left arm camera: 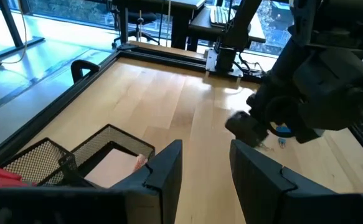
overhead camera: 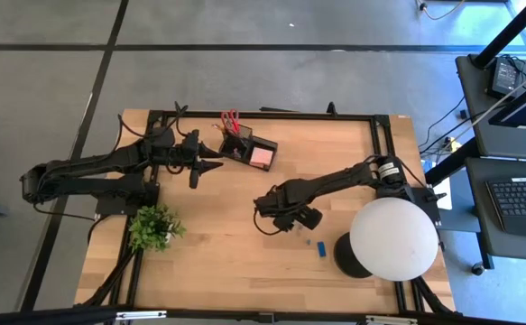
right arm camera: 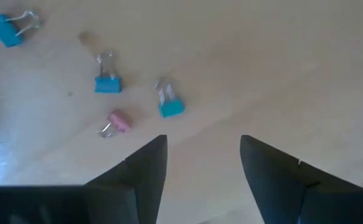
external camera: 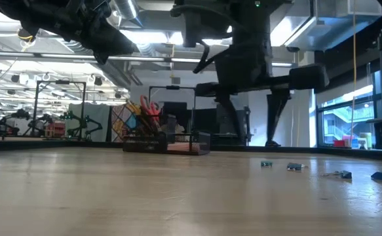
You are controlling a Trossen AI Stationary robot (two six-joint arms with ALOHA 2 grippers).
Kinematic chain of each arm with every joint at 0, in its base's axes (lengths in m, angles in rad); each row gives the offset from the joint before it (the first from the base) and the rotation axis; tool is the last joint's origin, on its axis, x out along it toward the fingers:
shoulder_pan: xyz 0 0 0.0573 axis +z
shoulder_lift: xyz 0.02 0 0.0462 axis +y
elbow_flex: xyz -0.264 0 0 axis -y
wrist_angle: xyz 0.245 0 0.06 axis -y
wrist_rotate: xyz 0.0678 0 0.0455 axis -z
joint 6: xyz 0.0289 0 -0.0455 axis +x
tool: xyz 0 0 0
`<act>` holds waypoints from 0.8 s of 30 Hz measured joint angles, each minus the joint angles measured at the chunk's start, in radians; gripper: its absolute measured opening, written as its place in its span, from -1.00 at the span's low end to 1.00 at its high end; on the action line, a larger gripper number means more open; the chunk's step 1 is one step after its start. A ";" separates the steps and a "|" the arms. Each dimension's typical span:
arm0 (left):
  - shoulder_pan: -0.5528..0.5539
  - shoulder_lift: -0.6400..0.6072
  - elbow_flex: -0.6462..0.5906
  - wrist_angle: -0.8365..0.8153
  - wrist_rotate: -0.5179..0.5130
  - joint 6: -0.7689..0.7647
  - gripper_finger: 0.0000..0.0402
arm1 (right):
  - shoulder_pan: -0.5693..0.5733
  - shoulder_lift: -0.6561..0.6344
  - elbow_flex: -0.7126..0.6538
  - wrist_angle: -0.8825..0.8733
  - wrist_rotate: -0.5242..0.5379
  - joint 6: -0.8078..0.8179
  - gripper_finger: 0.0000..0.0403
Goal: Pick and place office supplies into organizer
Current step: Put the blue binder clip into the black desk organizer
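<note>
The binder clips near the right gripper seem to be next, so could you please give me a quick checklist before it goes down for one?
1. Right gripper open and empty: ok.
2. Binder clips in its wrist view, three blue and one pink: ok.
3. A clip lined up between its fingers: not ok, all lie off to one side.
4. Clips apart enough to take one: ok.
5. Organizer tray has room beside the pink pad: ok.
6. Left gripper clear of the right arm's path: cannot tell.

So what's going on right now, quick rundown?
Left end effector open, empty, beside the organizer. Right end effector open, empty, above binder clips on the table. Nothing blocking.
</note>
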 joint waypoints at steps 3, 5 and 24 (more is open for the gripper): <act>0.000 0.000 0.000 0.000 0.000 0.000 -0.37 | 0.000 0.000 0.000 0.015 -0.029 -0.062 0.01; 0.000 0.000 0.000 0.000 0.000 0.000 -0.37 | 0.000 0.000 0.000 0.012 -0.061 -0.064 0.01; 0.000 0.000 0.000 0.000 0.000 0.000 -0.37 | 0.000 0.000 -0.085 0.065 -0.142 -0.093 0.01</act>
